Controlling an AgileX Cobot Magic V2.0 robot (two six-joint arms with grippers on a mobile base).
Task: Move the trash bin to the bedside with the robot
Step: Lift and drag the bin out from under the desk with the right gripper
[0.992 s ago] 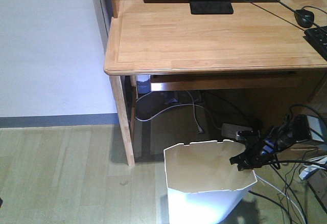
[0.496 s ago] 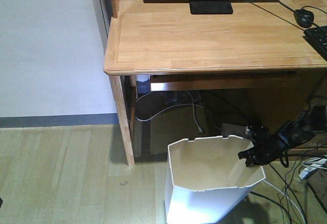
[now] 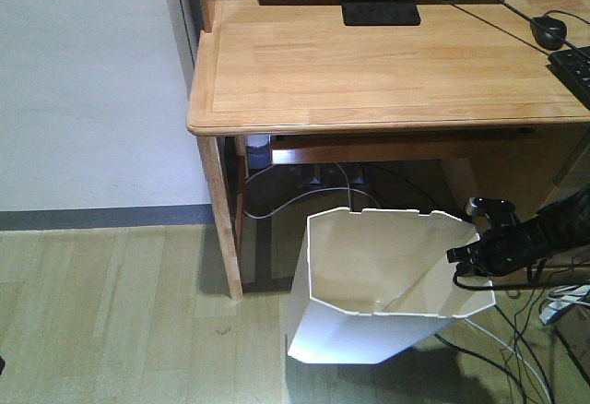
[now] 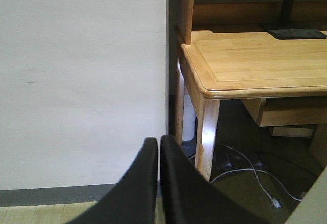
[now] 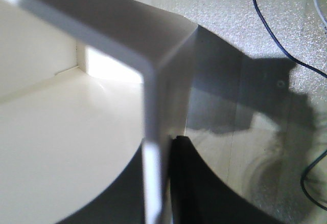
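while the trash bin (image 3: pixel 369 293) is tilted at six o'clock by the counter (image 3: pixel 369 63), its three o'clock rim pinched in the right tool (image 3: pixel 466 255), the left tool (image 4: pixel 159 183) is closed empty; no bedside is seen, so the carry is judged barely begun.

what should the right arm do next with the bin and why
Probably draw the bin back, away from the desk: the right gripper is clamped on its rim, and the bin is tilted close to the desk's front edge, so it needs room to move.
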